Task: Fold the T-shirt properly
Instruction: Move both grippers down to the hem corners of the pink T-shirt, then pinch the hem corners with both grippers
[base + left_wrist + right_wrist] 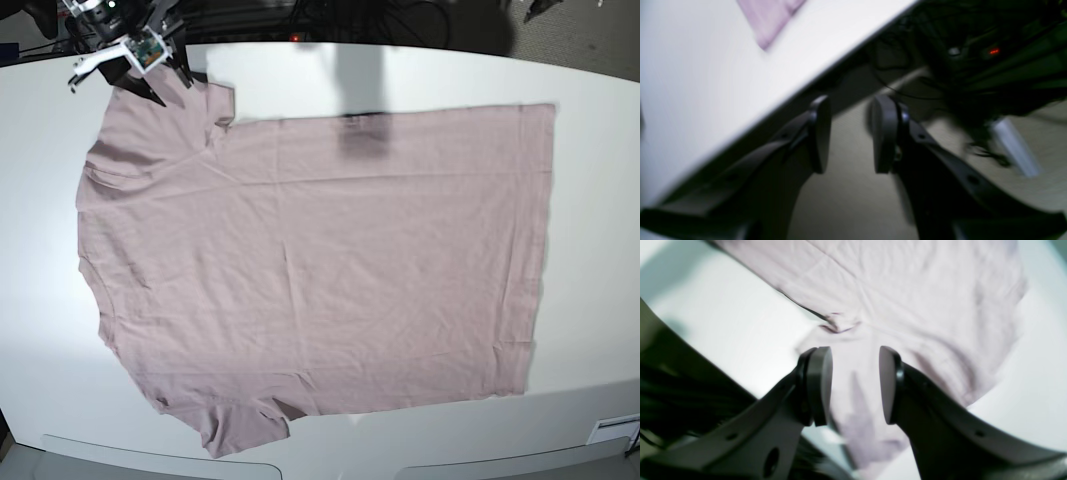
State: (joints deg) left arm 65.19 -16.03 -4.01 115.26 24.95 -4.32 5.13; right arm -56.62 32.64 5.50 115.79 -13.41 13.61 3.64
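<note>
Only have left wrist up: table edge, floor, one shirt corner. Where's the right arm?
Observer: The right gripper hovers above one sleeve of the T-shirt, at the far left in the base view.
Operator: Holding cloth?
Observer: No. Its fingers stand apart with nothing between them.
Operator: Shirt folded yet?
Observer: No. It lies spread flat on the white table, neck end toward the base view's left.
</note>
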